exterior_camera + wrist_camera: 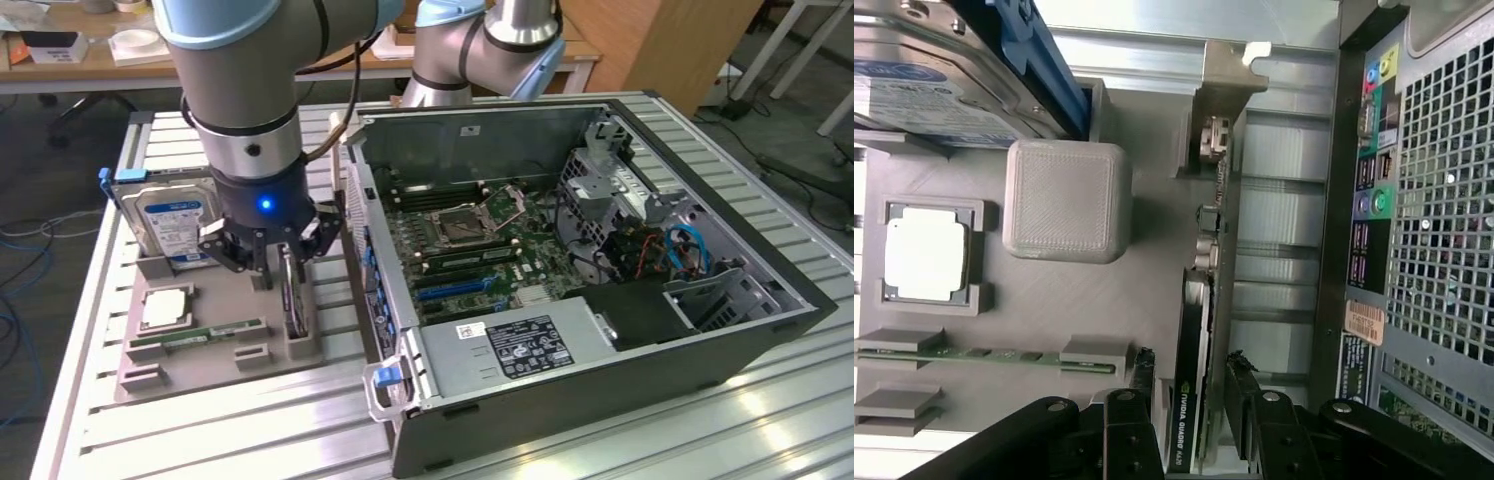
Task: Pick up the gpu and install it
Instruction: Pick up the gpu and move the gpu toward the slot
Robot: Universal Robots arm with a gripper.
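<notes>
Both gripper [1192,368] fingers [1124,425] part open astride upright gpu [1192,300], nothing held; hard drive [167,215], computer case [641,372] flanking

- The gpu [1194,390] stood on edge at the side of the grey holder [1154,290] nearest the computer case [601,400]. Its black block bore white lettering, "NVIDIA QUADRO"; the characters after that could not be made out.
- The hard drive [167,215] carried a blue-and-white label, its print too small to read.
- A white label [527,342] on the metal cover inside the case showed black print, none legible.
- A pale orange sticker [1364,322] on the case's rear panel was unreadable.
</notes>
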